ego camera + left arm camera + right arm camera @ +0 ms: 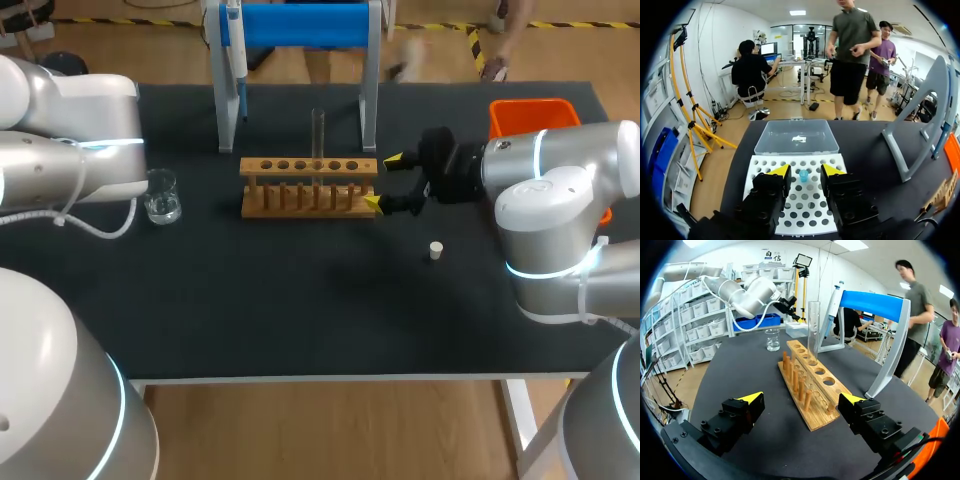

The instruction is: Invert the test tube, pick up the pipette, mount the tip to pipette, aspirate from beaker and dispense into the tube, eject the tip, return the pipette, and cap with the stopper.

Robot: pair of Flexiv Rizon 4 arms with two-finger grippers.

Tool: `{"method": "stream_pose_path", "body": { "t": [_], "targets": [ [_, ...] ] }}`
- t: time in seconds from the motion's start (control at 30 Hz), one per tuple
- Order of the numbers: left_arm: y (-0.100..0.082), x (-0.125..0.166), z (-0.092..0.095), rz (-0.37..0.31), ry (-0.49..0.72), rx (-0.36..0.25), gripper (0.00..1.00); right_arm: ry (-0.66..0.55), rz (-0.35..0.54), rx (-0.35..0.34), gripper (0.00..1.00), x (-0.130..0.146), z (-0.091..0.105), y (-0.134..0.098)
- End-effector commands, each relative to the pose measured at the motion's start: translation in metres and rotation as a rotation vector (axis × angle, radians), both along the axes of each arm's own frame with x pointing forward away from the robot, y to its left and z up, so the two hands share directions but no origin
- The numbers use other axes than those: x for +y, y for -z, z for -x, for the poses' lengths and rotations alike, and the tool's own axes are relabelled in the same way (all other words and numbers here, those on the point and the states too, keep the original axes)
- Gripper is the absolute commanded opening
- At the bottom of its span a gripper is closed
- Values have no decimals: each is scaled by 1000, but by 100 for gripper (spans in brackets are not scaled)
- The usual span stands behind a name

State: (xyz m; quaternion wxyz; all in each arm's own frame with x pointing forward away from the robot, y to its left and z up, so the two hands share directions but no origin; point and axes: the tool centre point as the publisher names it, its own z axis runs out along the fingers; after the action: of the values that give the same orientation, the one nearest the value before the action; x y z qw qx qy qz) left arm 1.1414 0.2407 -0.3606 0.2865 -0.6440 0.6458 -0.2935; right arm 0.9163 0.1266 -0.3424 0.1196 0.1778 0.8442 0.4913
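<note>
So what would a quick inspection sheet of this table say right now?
Surface: table with a black covering.
Job's things: test tube upright in the wooden rack; beaker near the left arm; stopper alone on the covering; pipette hanging on the blue stand; one blue tip in the white tip tray.
Clutter: orange bin at the far right corner; clear box beyond the tip tray.
Tools: left tool open above the tip tray; right tool open at the rack's end, holding nothing.
Cables: white cable looping off the left arm.
Surroundings: nothing seen reaching over the table.
</note>
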Motion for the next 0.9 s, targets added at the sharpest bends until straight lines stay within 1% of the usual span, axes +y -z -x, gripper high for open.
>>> {"method": "stream_pose_path", "body": {
  "t": [0.03,0.23,0.37,0.73,0.83,0.9],
  "targets": [
    [2,0,-3,-1,0,5,35,-1,-1,-1,100,-1,0,0],
    [2,1,-2,-4,-3,7,34,-1,-1,-1,100,-1,0,0],
    [2,1,-2,-4,-6,9,31,-1,-1,-1,100,-1,0,0],
    [5,1,-1,-8,-8,16,32,-1,-1,-1,100,-1,0,0],
    [5,1,-2,-17,-4,17,31,-1,-1,-1,100,-1,0,0],
    [5,1,-2,-21,-2,19,29,-1,-1,-1,100,-1,0,0]
  ]
}}
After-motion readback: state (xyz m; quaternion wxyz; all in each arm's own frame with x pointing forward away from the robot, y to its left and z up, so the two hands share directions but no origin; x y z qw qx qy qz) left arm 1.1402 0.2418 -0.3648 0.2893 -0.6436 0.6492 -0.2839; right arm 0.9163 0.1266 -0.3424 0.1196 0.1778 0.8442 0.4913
